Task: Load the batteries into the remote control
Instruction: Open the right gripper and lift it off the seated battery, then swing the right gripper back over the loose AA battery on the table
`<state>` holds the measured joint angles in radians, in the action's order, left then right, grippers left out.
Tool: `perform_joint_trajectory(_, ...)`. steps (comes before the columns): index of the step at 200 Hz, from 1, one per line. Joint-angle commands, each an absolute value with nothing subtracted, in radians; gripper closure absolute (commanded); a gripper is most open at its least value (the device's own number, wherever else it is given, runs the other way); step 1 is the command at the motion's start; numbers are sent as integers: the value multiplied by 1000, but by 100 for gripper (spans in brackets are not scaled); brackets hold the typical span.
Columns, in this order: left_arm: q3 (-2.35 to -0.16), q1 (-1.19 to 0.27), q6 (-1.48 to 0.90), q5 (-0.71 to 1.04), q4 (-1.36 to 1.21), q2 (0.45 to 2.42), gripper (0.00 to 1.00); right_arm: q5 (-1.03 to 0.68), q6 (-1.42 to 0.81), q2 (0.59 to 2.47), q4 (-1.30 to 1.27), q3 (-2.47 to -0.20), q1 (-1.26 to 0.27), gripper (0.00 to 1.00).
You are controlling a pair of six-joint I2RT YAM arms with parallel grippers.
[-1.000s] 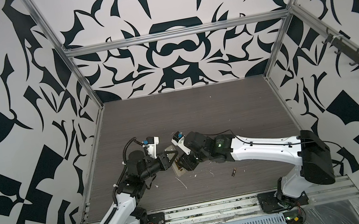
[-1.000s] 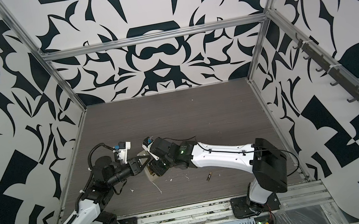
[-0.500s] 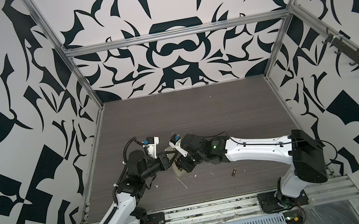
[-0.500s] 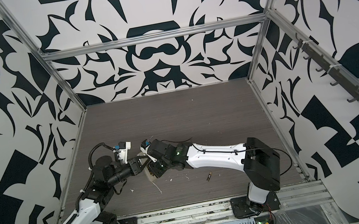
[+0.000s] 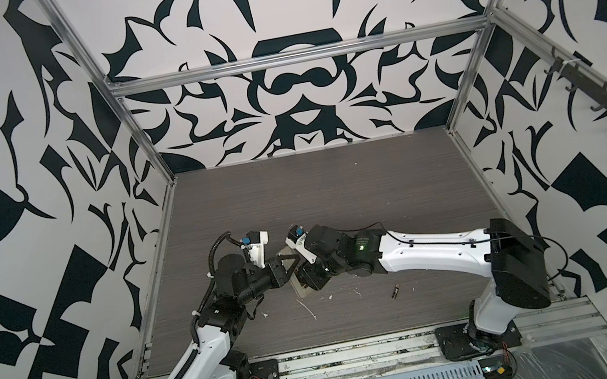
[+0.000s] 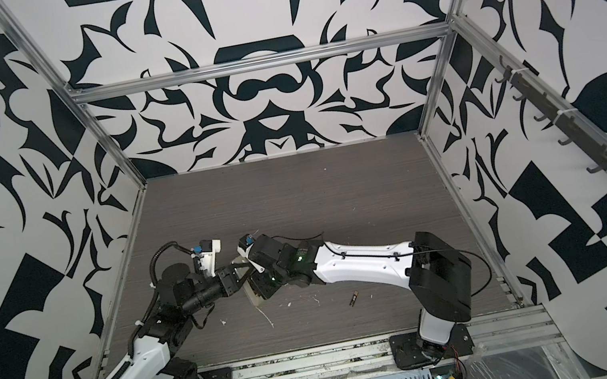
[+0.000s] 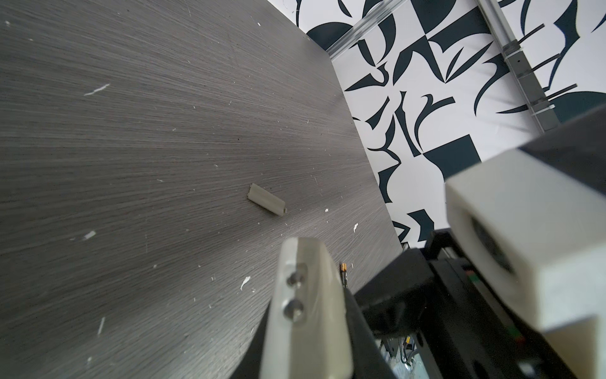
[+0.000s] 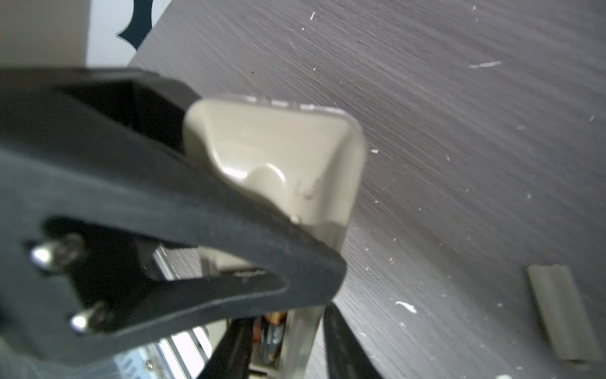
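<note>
My left pincer [image 5: 289, 264] is clenched on the remote control [image 5: 302, 288]. It holds the handset near the front middle of the table [image 5: 336, 193], tilted, with its beige back facing my right wrist camera. In both top views parts of the beige upper and lower ends show between my two arms, and I cannot tell whether the lower end touches the table. My right pincer [image 8: 287, 356] meets the remote from the opposite side. In the right wrist view its two black fingers [image 8: 229, 347] stand apart on either side of the handset's narrow edge, but I cannot tell whether they press on it. Between those fingers a dark battery with an orange band [image 8: 270, 329] appears to sit in the open compartment, though it is blurred and partly hidden. The loose battery [image 5: 395, 291] lies on the table to the right of the remote, in front of my right forearm and touching nothing. The beige compartment lid [image 7: 266, 200] lies flat on the table by itself, apart from the remote and from both pincers. White scraps [image 5: 308, 308] are scattered over the table near the front, some just beside the remote's lower end.
</note>
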<state>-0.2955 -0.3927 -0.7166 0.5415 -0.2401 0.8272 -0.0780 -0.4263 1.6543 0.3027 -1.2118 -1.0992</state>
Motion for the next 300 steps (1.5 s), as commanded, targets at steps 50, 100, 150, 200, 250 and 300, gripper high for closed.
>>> perform_joint_trajectory(50, -328, -395, -692, 513, -207, 828, 100, 36, -413, 1385, 484, -1201, -1118, 40)
perform_joint_trajectory(100, -327, -395, -709, 568, -265, 867, 100, 224, -730, 1109, 823, -986, -1051, 40)
perform_joint_trajectory(150, -318, -395, -708, 586, -295, 858, 100, 128, -944, 974, 808, -686, -922, 39)
perform_joint_trajectory(200, -305, -395, -724, 603, -339, 873, 100, 53, -936, 1090, 707, -608, -873, 39)
perform_joint_trajectory(250, -298, -395, -739, 616, -376, 899, 100, 2, -848, 1299, 564, -643, -852, 45)
perform_joint_trajectory(300, -298, -395, -736, 608, -374, 915, 100, -4, -857, 1322, 517, -600, -853, 56)
